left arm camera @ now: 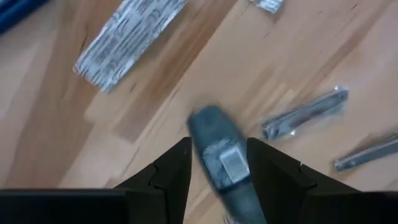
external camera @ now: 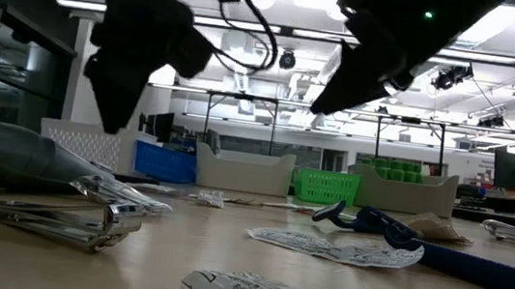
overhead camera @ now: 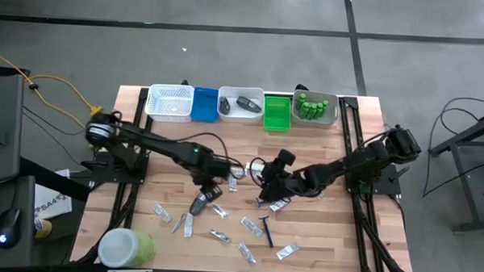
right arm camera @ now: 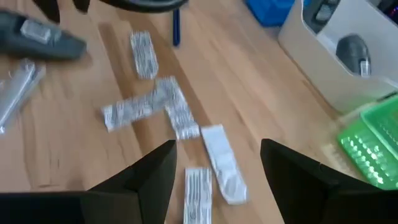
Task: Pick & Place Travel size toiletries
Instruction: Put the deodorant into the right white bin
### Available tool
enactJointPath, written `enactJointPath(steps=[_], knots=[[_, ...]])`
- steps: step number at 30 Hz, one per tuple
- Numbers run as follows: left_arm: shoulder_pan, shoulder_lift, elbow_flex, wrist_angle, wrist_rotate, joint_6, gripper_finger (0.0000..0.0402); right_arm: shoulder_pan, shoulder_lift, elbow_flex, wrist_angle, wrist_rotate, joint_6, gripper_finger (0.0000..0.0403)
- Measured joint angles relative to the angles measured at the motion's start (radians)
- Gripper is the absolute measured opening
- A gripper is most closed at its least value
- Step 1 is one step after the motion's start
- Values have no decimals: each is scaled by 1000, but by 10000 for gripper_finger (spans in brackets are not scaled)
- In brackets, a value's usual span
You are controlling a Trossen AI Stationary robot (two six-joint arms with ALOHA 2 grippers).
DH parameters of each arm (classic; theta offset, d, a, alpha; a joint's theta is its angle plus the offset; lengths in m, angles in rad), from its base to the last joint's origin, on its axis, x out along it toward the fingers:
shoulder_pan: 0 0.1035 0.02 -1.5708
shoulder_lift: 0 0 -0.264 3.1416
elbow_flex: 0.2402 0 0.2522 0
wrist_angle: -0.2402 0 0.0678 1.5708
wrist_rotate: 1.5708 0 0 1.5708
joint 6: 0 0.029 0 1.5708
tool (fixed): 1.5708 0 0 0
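Note:
Small toiletries lie scattered on the wooden table: flat silvery sachets (overhead camera: 250, 225), metal clippers (left arm camera: 305, 115), a blue razor (overhead camera: 266, 229) and a dark grey oval piece (left arm camera: 217, 152). My left gripper (left arm camera: 217, 142) hangs open above the grey piece and points down, with a finger showing on each side of it. In the low view the piece (external camera: 13, 156) lies flat on the table and the left gripper (external camera: 117, 99) is clear above it. My right gripper (right arm camera: 217, 146) is open at mid-table, slanting down over a white sachet (right arm camera: 221, 163) and touching nothing.
A row of trays stands along the far edge: white basket (overhead camera: 170, 103), blue (overhead camera: 204, 104), white with grey pieces (overhead camera: 241, 105), green (overhead camera: 277, 113), and one with green bottles (overhead camera: 316, 108). A big green jar with a white lid (overhead camera: 125, 247) stands at the near left.

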Motion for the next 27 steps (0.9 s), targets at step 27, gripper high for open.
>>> enactJointPath(steps=[27], knots=[[-43,128,7,9,77,-284,285,351,-36,-146,-217,221,502,226]])
